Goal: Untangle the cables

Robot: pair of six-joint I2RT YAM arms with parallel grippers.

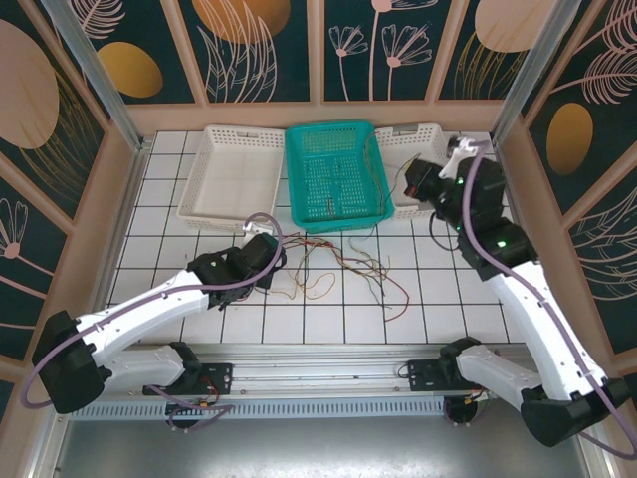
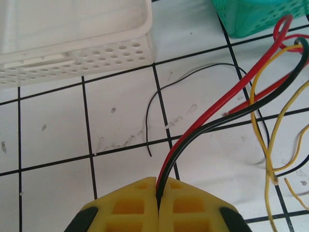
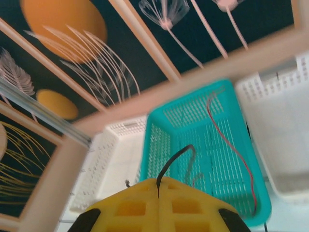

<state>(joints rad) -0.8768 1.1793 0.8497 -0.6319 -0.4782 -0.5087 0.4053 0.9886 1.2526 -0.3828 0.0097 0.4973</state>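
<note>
The left gripper point(image 2: 158, 195) is pinching its fingers together on two of the cables point(image 1: 338, 267), a red wire point(image 2: 212, 110) and a black wire point(image 2: 217, 122). It is sitting low over the tabletop point(image 1: 159, 249), left of the middle. Both wires are running side by side out of the seam and off to the right, into the loose tangle lying in front of the teal basket point(image 1: 296, 179).

The right gripper point(image 3: 158, 186) is holding its fingers shut on a dark wire point(image 3: 173, 158) over the far right part of the tabletop, near where the teal basket meets a white basket point(image 1: 423, 139). That wire is arching over and hanging down past the right edge of the teal basket, in which a thin red strand is also lying.

The step in hand looks like drawing single strands out of the heap. The left arm should be pulling slowly and low toward the left edge while watching the yellow wires point(image 2: 263, 130) crossing the pair. If the whole heap is starting to drag along, easing off is better than tugging. Holding two strands at once is likely carrying their crossing along too, so a regrip on one alone may be worth making. The right arm's wire should be going up clear of the basket's perforated wall, which could be snagging it.
</note>
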